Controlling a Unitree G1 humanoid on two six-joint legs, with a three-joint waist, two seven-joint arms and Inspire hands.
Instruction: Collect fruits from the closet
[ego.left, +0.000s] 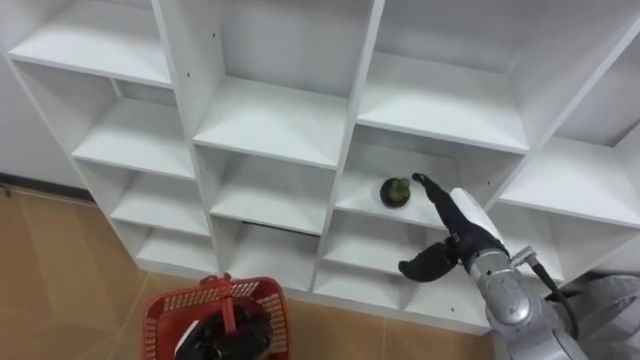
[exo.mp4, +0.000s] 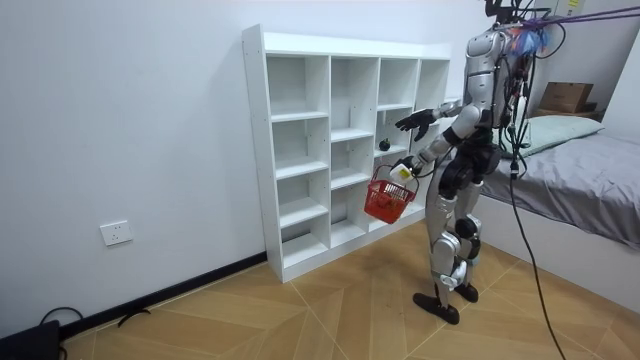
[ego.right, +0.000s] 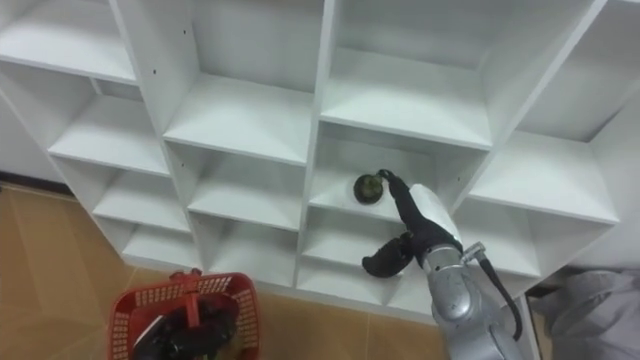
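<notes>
A dark green round fruit (ego.left: 396, 191) lies on a middle shelf of the white closet (ego.left: 270, 120), in the third column from the left. My right hand (ego.left: 452, 222) is open, its fingertips just right of the fruit and not touching it, thumb spread below. My left hand (ego.left: 222, 335) is curled round the handle of a red plastic basket (ego.left: 185, 297), which hangs low in front of the bottom shelves. In the room view I stand facing the closet (exo.mp4: 300, 150), with the basket (exo.mp4: 388, 198) under my outstretched right hand (exo.mp4: 412, 121).
The closet has several open cells split by thin white dividers (ego.left: 352, 150) and stands against a white wall. The floor (exo.mp4: 300, 310) is wood. A bed (exo.mp4: 580, 170) with a cardboard box (exo.mp4: 565, 96) beyond it stands behind me at the room view's right.
</notes>
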